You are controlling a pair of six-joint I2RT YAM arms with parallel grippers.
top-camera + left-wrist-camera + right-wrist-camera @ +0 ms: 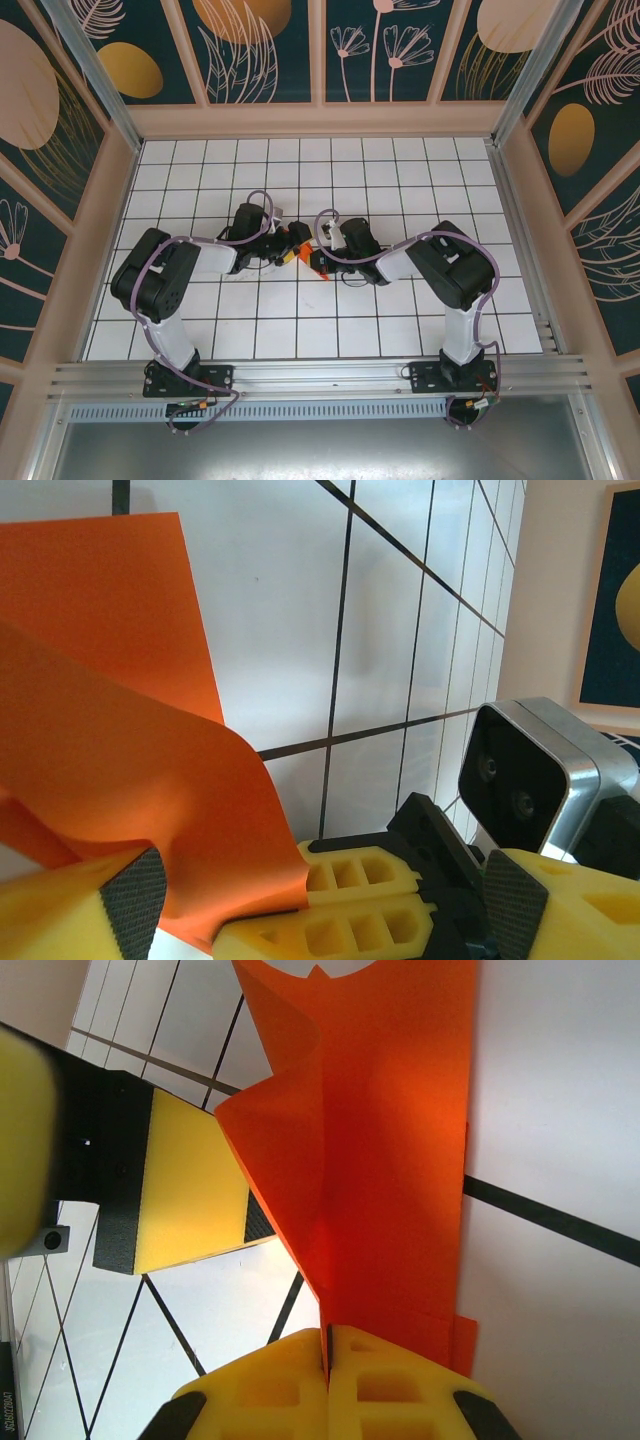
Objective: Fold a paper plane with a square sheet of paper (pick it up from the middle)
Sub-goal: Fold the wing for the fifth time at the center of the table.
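Note:
The orange-red sheet of paper [385,1150] is folded along a lengthwise crease and held up off the table. My right gripper [328,1355] is shut on its lower edge, at the crease. In the top view the two grippers meet at mid-table, with the paper [324,270] between them. My left gripper [325,900] stands open, its black pads [133,895] far apart. Between those pads lie the right gripper's yellow fingers [365,905] and a curled flap of the paper [120,760]. One left finger [190,1185] shows beside the paper in the right wrist view.
The white gridded tabletop [400,165] lies inside beige-framed walls [320,120] with dark floral panels. The right wrist's camera housing [535,775] sits close to my left gripper's right finger. Both arms reach inward from their bases at the near rail [320,375].

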